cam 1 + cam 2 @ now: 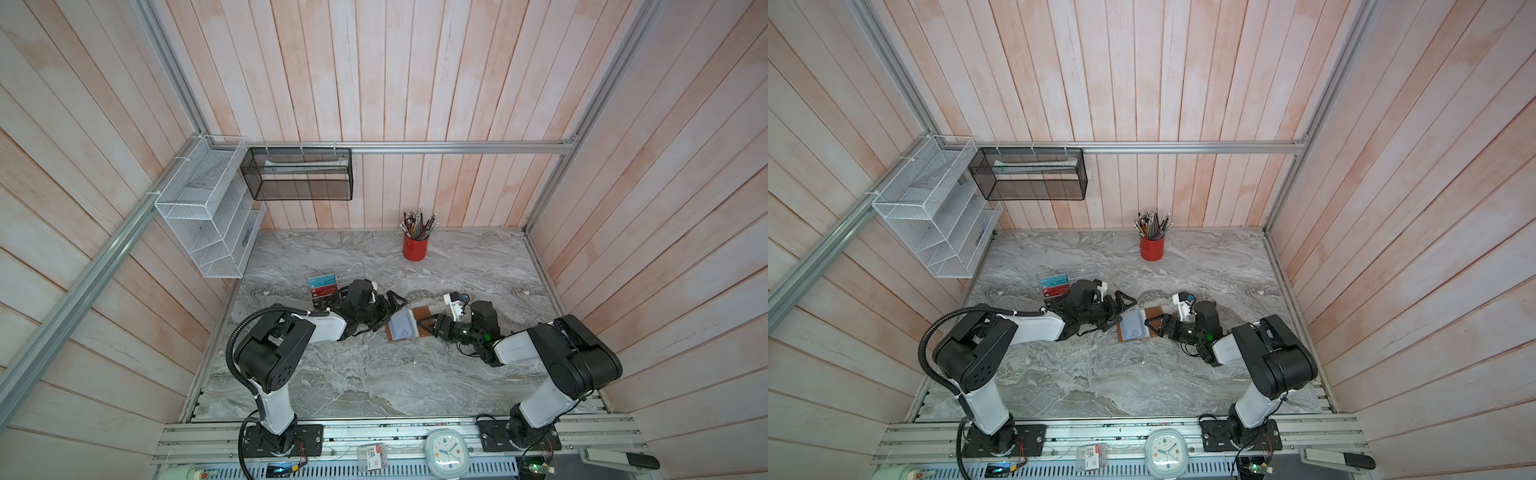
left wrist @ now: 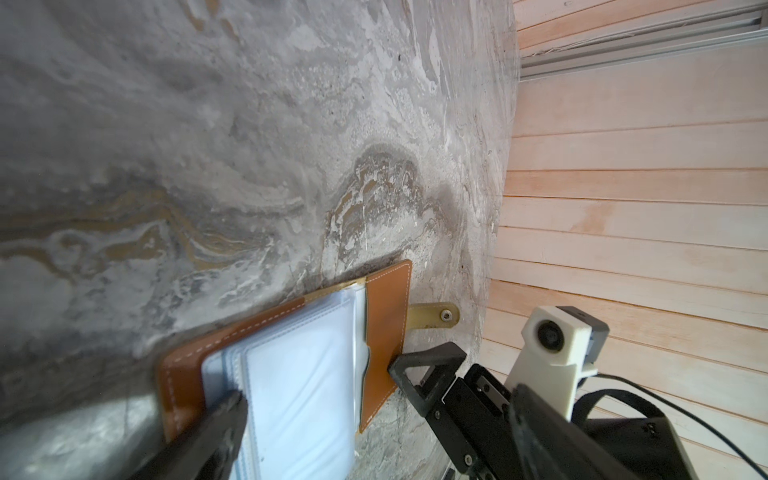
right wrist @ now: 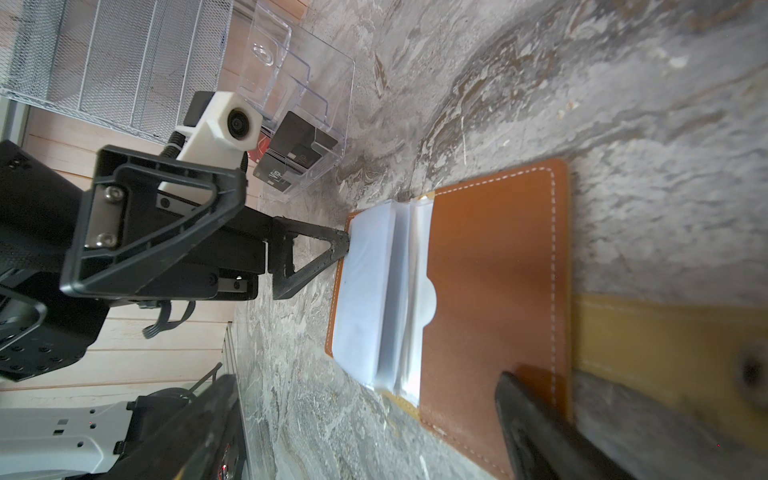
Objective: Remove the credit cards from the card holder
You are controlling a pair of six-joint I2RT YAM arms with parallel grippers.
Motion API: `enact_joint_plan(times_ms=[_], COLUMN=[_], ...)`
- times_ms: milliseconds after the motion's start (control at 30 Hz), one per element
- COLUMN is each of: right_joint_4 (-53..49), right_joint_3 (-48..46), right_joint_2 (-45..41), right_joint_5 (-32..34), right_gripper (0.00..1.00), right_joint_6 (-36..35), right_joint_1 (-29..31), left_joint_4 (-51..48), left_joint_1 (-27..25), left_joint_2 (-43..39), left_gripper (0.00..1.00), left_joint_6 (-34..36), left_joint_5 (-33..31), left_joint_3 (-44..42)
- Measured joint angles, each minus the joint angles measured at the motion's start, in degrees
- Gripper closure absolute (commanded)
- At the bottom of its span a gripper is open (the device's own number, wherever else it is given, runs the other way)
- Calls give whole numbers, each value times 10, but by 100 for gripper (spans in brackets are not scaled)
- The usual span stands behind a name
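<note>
Card holder (image 1: 405,325) lies open and flat mid-desk, pale sleeves (image 2: 299,374) up; contents can't tell. Front rail: clock (image 1: 446,451). L gripper (image 1: 388,311) is at holder's left edge, jaws spread wide, gripping nothing; one fingertip (image 3: 340,242) touches the sleeve stack. R gripper (image 1: 427,326) is at its right side, jaws also wide, nothing held; one finger (image 3: 532,415) on the brown flap (image 3: 490,270). Strap (image 2: 432,316) lies flat on the desk (image 1: 374,374) beyond the flap. Behind L wrist, partly hidden by it: clear rack (image 1: 336,276) w/ Vip cards (image 1: 322,284). Near back edge: red pencil cup (image 1: 414,247). On walls at back-left corner: white basket (image 1: 199,208), black basket (image 1: 297,174).
</note>
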Motion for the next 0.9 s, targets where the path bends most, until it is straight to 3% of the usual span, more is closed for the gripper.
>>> enact_joint_plan(times_ms=[900], right_joint_4=[69], right_joint_3=[-12], right_joint_2=[28], right_joint_5=[-13], right_gripper=[2], right_joint_6=[28], right_joint_1=[-2], left_joint_4=[49], left_joint_1=[-10], left_joint_2=[9], left_gripper=[0], left_joint_6=[-42], left_joint_5=[24], left_joint_3=[-1])
